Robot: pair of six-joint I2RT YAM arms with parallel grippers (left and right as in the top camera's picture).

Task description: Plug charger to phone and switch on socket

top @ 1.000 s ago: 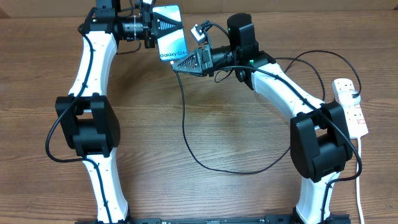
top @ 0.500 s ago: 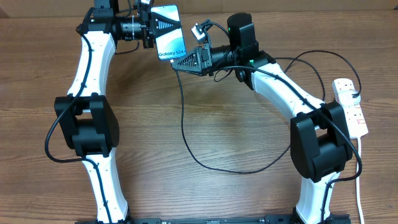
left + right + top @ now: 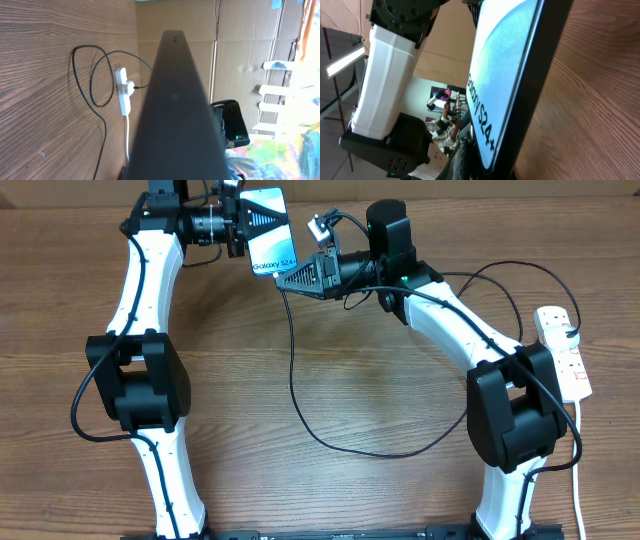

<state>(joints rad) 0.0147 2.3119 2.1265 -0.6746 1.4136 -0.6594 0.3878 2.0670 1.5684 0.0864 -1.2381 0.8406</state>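
Overhead: your left pincer [image 3: 262, 220] pinches the phone [image 3: 275, 252] aloft, and the right pincer [image 3: 296, 278] pinches the charger [image 3: 292, 360] just beside its lower edge. Left wrist: the socket [image 3: 124, 95] lies on the counter [image 3: 40, 75]. Right wrist: the screen looms close, so square the tip to the phone's edge and push slowly.

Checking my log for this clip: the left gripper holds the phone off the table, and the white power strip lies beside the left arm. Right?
Not quite. The left gripper does hold the phone, but the power strip lies beside the right arm, as the overhead view shows.
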